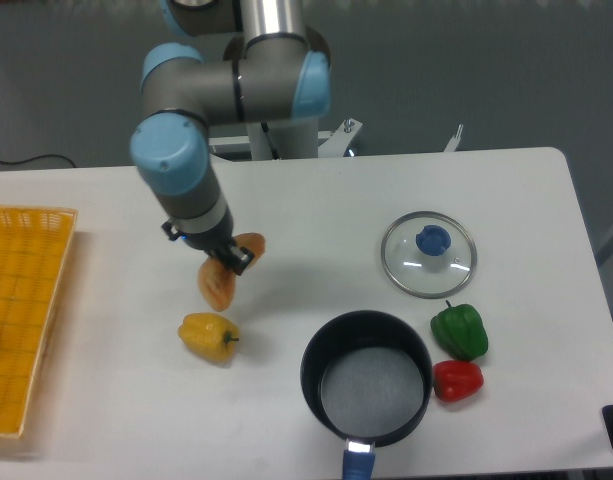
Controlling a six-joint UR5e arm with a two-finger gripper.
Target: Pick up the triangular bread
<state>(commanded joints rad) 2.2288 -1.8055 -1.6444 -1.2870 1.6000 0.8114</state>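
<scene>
Bread (218, 285) hangs tilted in the hand (229, 262), gripped at its top and lifted off the table (306, 200). Yellow pepper (209, 336) lies just at its 6 o'clock, apart.

A white table (286, 400) with rounded corners filled most of the view, evenly lit, soft shadows lying under what stood on it. Behind it ran a plain grey-blue wall (466, 70). A dark cable (26, 160) trailed along the far left edge. Down the right side, a strip of grey floor (611, 230) showed.
</scene>
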